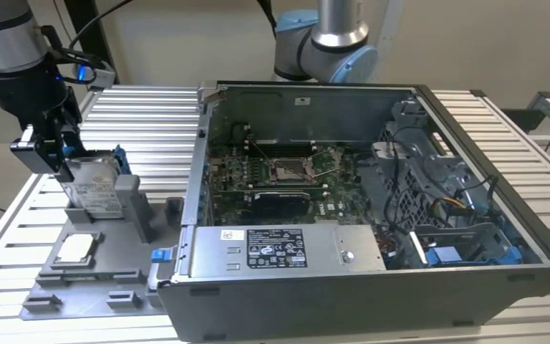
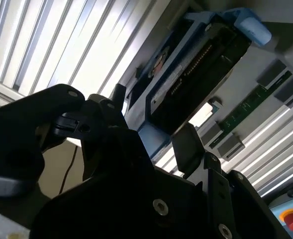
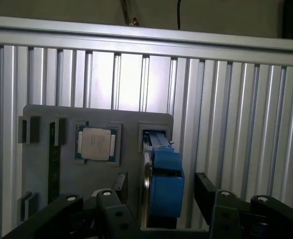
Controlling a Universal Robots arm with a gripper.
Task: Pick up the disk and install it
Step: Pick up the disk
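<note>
Disk [image 1: 94,188] stands upright in a slot of the grey holder plate [image 1: 112,261] on the desk [image 1: 151,115], to the exterior view's left of the open computer case [image 1: 371,294]. The gripper [image 3: 162,185] is at its upper edge, and in the first wrist view the fingers [image 3: 205,185] are apart, one on each side of the blue frame [image 3: 166,172].

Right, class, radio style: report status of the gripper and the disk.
Gripper open, astride the disk. Disk upright in grey holder. No obstruction seen around it.

The disk [image 1: 94,183] stands in the tray [image 1: 112,279]
Case [image 1: 351,301] on the exterior view's right, chip [image 1: 76,247] before the disk
</note>
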